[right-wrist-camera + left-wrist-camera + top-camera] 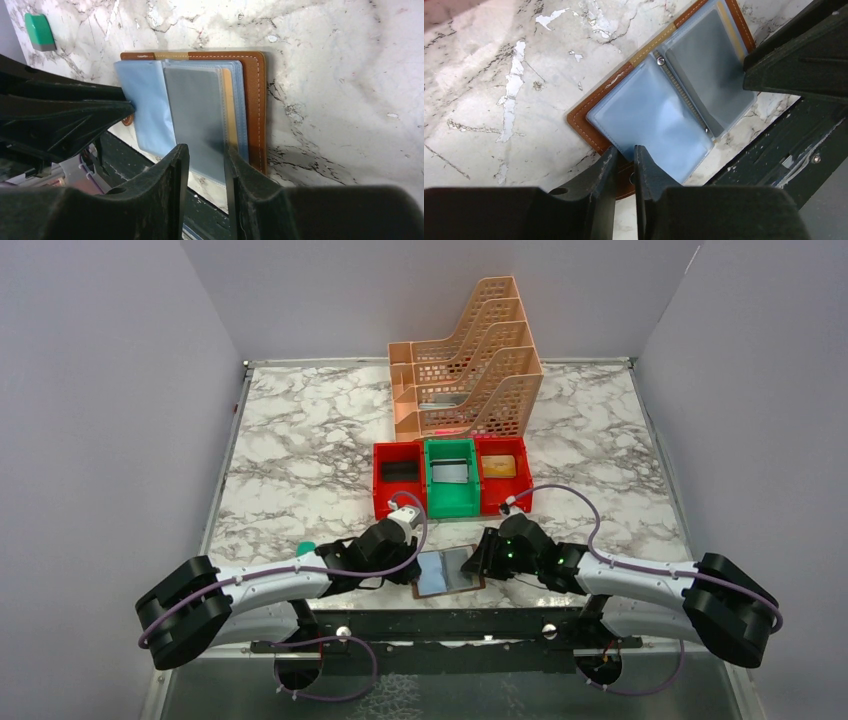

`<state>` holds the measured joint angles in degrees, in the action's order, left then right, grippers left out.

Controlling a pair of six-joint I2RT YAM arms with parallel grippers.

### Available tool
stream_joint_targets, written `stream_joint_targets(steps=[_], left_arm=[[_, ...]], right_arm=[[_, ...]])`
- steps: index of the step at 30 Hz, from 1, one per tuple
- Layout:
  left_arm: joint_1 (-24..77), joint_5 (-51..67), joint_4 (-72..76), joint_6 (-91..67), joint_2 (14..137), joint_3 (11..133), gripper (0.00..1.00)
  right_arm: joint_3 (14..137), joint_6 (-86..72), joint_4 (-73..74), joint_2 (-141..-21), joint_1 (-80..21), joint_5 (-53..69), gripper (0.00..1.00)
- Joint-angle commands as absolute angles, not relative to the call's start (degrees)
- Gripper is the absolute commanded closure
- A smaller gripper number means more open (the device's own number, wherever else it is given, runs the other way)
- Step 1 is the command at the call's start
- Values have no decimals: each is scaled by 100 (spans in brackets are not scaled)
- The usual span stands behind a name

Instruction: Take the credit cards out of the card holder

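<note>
Pinching card holder (649, 115) edge, seemingly, left claw (624, 154)

The setting is a robotics laboratory test cell. The green bin (450, 505) serves as the reference point.

- Enclosure: plain grey walls (100, 390) stand to the left, to the right and behind the green bin, closing off three sides.
- Work surface: the green bin stands on a marble-patterned bench (300, 460).
- Fixtures: a red bin (385, 502) touches each side of the green bin. A peach tiered file rack (500, 370) stands just behind it.
- Equipment: in front of the green bin, a black mounting rail (450, 625) carries the left arm (270, 585) and the right arm (640, 580).
- Wiring: exposed purple cables (590, 510) run along both arms.
</note>
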<state>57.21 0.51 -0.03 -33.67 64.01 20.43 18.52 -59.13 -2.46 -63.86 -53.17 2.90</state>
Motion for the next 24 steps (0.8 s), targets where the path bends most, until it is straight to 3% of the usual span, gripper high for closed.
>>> stream_joint_targets(steps=[1, 12, 17, 24], left_arm=[[5817, 23, 88, -3484, 6290, 1972, 81], [5875, 77, 208, -3505, 6474, 1920, 87], [5888, 66, 206, -3530, 6458, 1935, 89], [5884, 45, 210, -3464, 6367, 1952, 90]], right_arm=[[1942, -5744, -375, -6450, -5326, 496, 66], [2023, -5661, -513, -6062, -5325, 819, 70], [2236, -5614, 710, -5697, -5326, -153, 63], [2093, -5459, 781, -5765, -5325, -110, 59]])
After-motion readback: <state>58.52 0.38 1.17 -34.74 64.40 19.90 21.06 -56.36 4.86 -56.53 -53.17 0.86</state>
